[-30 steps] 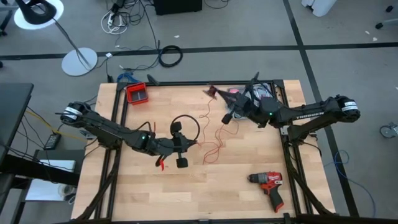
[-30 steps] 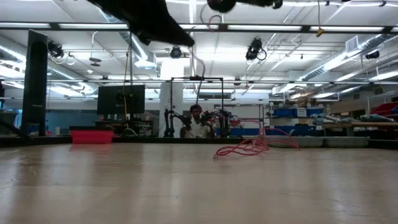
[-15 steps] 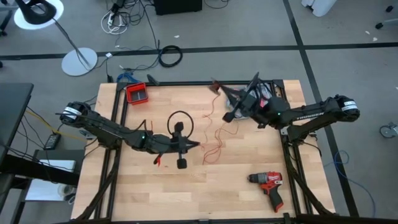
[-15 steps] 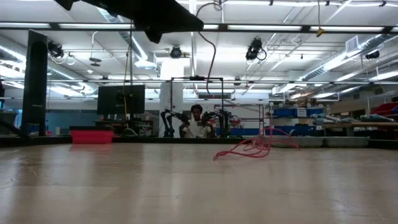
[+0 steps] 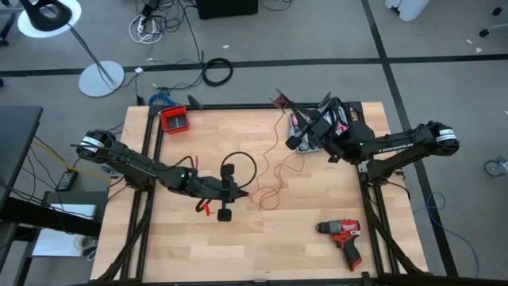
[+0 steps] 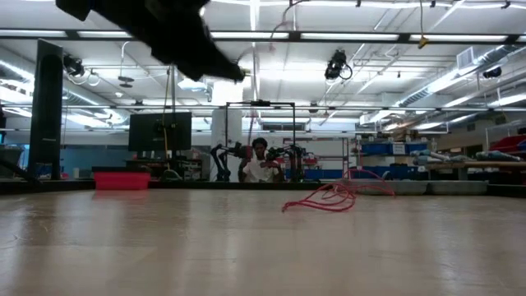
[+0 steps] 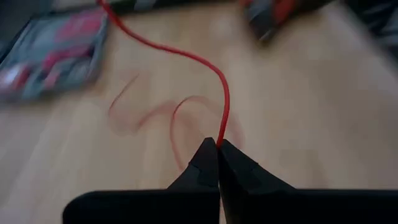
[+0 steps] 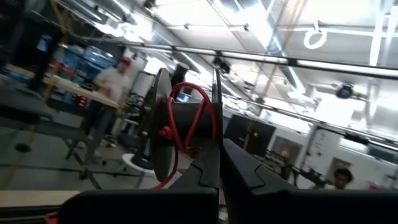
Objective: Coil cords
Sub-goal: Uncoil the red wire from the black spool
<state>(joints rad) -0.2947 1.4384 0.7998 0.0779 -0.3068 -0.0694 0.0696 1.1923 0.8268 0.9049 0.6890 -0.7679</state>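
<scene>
The cords show as a thin red wire (image 5: 274,179) lying in loose curls mid-table, seen in the low view as a red heap (image 6: 329,197). One run climbs to my right gripper (image 5: 282,103), which is shut high over the far right of the table and points upward (image 8: 216,148). My left gripper (image 5: 243,193) is shut on the wire at mid-table (image 7: 218,144). A thin black loop (image 5: 238,163) stands by the left gripper, and a small red clip (image 5: 205,209) lies near it. I cannot tell whether the loop belongs to the cords. My left gripper pinches the red wire (image 7: 221,134) between its two fingertips, a single strand. The fingers slant down from the table's left. From the pinch the wire rises away in a slack curve, while its curls lie on the table. My right gripper pinches the rim of a dark spool of red wire (image 8: 209,127) between its shut fingers, which point upward. A loop of wire (image 8: 193,102) stands above the fingertips, clear of the table. The run below (image 5: 286,139) hangs slack to the table.
A red drill (image 5: 343,237) lies at the near right. A red box (image 5: 175,119) sits at the far left corner and a pink-and-black pack (image 5: 321,125) at the far right. A black cable ring (image 5: 217,71) lies on the floor beyond. A person (image 6: 260,160) sits far behind.
My right gripper has tipped upward and gone toward the table's far edge, drawing its run of red wire up with it. My left gripper has turned a little toward the near edge, still shut on the wire. The curls on the table have shifted slightly.
</scene>
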